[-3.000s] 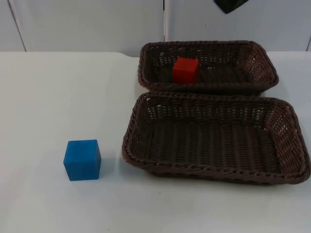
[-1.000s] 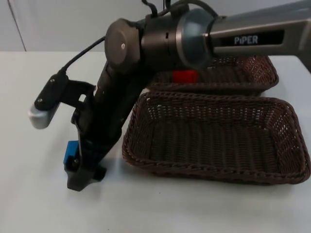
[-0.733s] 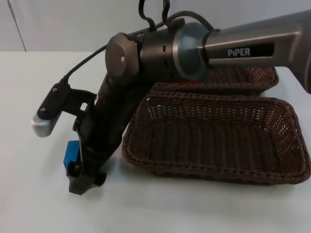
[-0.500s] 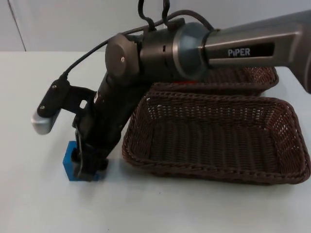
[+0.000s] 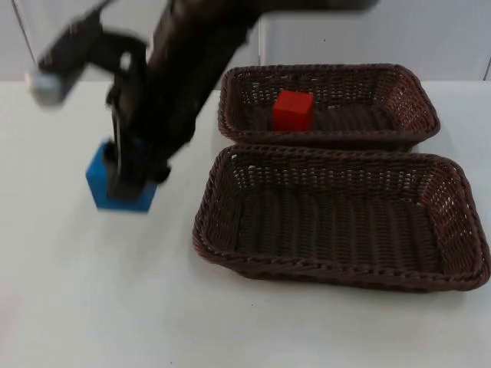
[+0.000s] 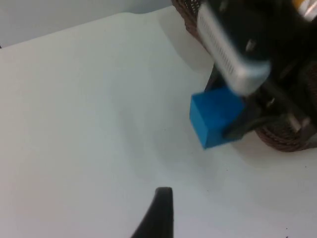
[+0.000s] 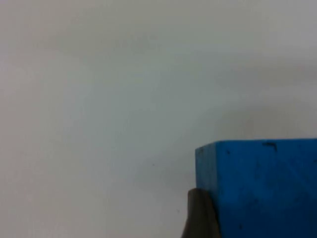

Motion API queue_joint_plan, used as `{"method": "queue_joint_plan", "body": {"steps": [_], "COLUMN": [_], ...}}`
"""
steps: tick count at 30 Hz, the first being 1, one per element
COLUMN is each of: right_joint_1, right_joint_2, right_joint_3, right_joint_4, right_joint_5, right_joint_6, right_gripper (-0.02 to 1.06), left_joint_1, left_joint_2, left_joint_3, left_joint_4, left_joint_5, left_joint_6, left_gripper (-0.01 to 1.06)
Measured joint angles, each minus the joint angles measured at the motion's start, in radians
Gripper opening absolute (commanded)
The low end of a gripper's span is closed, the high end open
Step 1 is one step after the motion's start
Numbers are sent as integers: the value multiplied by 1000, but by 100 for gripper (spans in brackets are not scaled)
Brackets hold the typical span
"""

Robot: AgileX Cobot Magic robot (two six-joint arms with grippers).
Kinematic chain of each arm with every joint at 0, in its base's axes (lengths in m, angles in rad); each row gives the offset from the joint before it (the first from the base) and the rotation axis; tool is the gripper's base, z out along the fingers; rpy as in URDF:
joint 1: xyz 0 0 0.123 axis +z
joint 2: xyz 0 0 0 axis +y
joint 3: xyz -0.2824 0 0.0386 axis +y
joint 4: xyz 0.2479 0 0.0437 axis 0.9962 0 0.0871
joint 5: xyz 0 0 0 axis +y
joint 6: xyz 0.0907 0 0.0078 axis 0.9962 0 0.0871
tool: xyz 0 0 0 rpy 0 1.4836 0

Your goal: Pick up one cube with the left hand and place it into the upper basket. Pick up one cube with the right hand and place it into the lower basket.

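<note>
Since half a second ago the right arm has swung up toward the upper left of the top view, and the blue cube (image 5: 119, 186) has gone with it, from the table beside the lower basket to a spot higher in the frame and farther left. The right gripper (image 5: 130, 178) is closed on the blue cube: its black fingers run down across the cube's right part, and in the right wrist view a finger (image 7: 200, 214) presses against the cube's side (image 7: 262, 188) with the pale table (image 7: 99, 99) behind. The left wrist view also looks onto the blue cube (image 6: 216, 117) with the right gripper's dark fingers (image 6: 242, 126) against it. The cube looks lifted off the table, though that is hard to tell for sure. The left gripper shows one black fingertip (image 6: 157, 213) above bare table (image 6: 84, 124), well apart from the cube; whether it is open or closed cannot be told. The red cube (image 5: 293, 110) lies inside the upper basket (image 5: 414, 96), left of its middle. The lower basket (image 5: 460, 222), just below it in the frame, holds no cube. Both baskets sit on the white table (image 5: 92, 307) in the right half of the top view.
</note>
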Motion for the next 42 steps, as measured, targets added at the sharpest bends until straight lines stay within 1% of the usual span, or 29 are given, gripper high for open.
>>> {"method": "queue_joint_plan", "body": {"steps": [1, 4, 5, 9, 11, 13, 22, 25, 27, 29, 31, 35, 37, 39, 42], "right_joint_1": [0, 0, 0, 0, 0, 0, -2, -29, -43, -82, -128, -165, -187, -190, -192], "right_joint_2": [0, -81, -81, -165, -181, -208, -239, -239, -239, -239, -239, -239, -239, -239, -241], "right_joint_3": [0, 0, 0, 0, 0, 0, 0, 0, 0, 0, 0, 0, 0, 0, 0], "right_joint_4": [0, -23, -23, -26, -28, -28, -44, -43, -43, -25, 24, 52, 57, 57, 23], "right_joint_5": [0, 59, 59, 129, 141, 173, 227, 236, 240, 257, 279, 291, 301, 305, 320], "right_joint_6": [0, 60, 60, 98, 110, 125, 183, 221, 229, 249, 253, 255, 257, 257, 282], "right_gripper": [0, 0, 0, 0, 0, 0, 0, 0, 0, 0, 0, 0, 0, 0, 0], "left_joint_1": [0, 0, 0, 0, 0, 0, 0, 0, 0, 0, 0, 0, 0, 0, 0], "left_joint_2": [0, 0, 0, 0, 0, 0, 0, 0, 0, 0, 0, 0, 0, 0, 0], "left_joint_3": [0, 0, 0, 0, 0, 0, 0, 0, 0, 0, 0, 0, 0, 0, 0], "left_joint_4": [0, 0, 0, 0, 0, 0, 0, 0, 0, 0, 0, 0, 0, 0, 0], "left_joint_5": [0, 0, 0, 0, 0, 0, 0, 0, 0, 0, 0, 0, 0, 0, 0], "left_joint_6": [0, 0, 0, 0, 0, 0, 0, 0, 0, 0, 0, 0, 0, 0, 0], "left_gripper": [83, 83, 83, 83, 83, 83, 83, 83, 83, 83, 83, 83, 83, 83, 83]}}
